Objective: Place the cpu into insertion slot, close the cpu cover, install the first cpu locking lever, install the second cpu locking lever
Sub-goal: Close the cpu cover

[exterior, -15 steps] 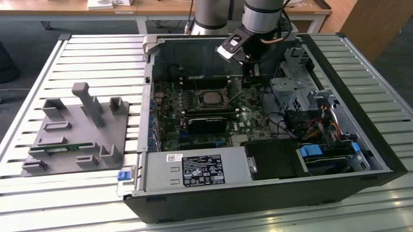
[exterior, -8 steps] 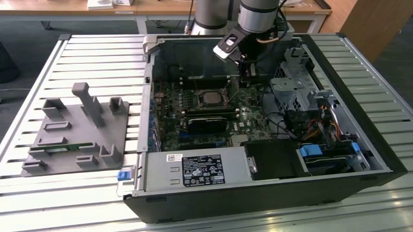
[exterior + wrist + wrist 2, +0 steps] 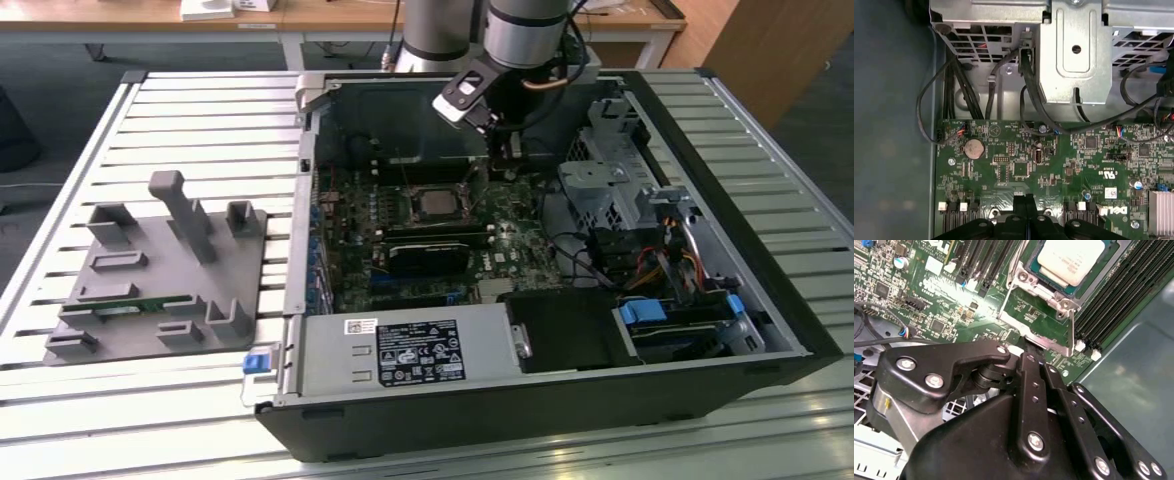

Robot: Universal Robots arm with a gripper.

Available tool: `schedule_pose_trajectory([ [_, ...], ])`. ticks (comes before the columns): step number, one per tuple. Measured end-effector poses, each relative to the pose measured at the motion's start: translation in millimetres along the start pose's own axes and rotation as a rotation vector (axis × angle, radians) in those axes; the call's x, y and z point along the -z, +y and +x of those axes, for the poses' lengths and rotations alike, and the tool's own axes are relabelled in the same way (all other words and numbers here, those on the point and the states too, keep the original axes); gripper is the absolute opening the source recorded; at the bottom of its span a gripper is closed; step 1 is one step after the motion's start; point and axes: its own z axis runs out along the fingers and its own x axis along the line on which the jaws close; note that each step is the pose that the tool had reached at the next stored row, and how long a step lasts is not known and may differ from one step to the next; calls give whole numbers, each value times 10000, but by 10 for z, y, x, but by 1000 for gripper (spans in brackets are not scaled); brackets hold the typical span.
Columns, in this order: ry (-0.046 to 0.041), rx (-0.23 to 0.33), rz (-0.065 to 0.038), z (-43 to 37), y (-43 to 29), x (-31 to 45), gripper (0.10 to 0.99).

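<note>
Cpu [image 3: 1070, 260] sits flat in the insertion slot [image 3: 412, 206] near the middle of the motherboard [image 3: 1054, 165], silver-grey top facing up. The cpu cover [image 3: 1037, 333] appears to stand open beside it, with the chip lying uncovered, so placing the chip looks done but the cover is still to be closed. Thin metal rods run along the socket's edges, but whether either lever is latched cannot be told.

The end effector [image 3: 499, 174] hangs just beside the socket. In the exterior view the cpu lies at about 8 o'clock from its tip, close by. The chip is square, so it has no long axis; its sides run parallel to the long black memory slots [image 3: 1124, 295] that flank it. In the first wrist view the end effector [image 3: 1025, 201] has its two fingers pressed together with only a seam between them, and nothing is visible in their hold. In the second wrist view its tip [image 3: 1016, 356] comes right up to the cover's near edge; actual contact cannot be made out.

Farther out, the computer case [image 3: 534, 425] lies open on the slatted desk [image 3: 200, 120]. A grey fixture [image 3: 160, 270] stands at 9 o'clock from the case in the exterior view.
</note>
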Motion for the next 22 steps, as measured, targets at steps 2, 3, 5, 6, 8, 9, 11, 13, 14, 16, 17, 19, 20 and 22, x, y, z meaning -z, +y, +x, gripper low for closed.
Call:
schedule_pose_trajectory([
  [2, 1, 0, 0, 0, -15, 0, 106],
  [3, 1, 0, 0, 0, -28, 0, 106],
  [5, 2, 0, 0, 0, -48, 0, 106],
  [6, 2, 0, 0, 0, -55, -1, 106],
  [8, 1, 0, 0, 0, -72, 0, 106],
  [9, 2, 0, 0, 0, -79, 0, 106],
  [11, 2, -1, -1, 0, -90, -1, 106],
  [13, 1, 0, 0, 0, -100, -2, 106],
  [14, 1, 0, 0, 0, -105, -2, 106],
  [16, 1, 0, 0, 0, -115, -3, 106],
  [17, 1, 0, 0, 0, -118, -3, 106],
  [19, 1, 0, 0, 0, -125, -4, 106],
  [20, 0, 0, 0, 0, -129, -4, 106],
  [22, 0, 0, 0, 0, -133, -5, 106],
])
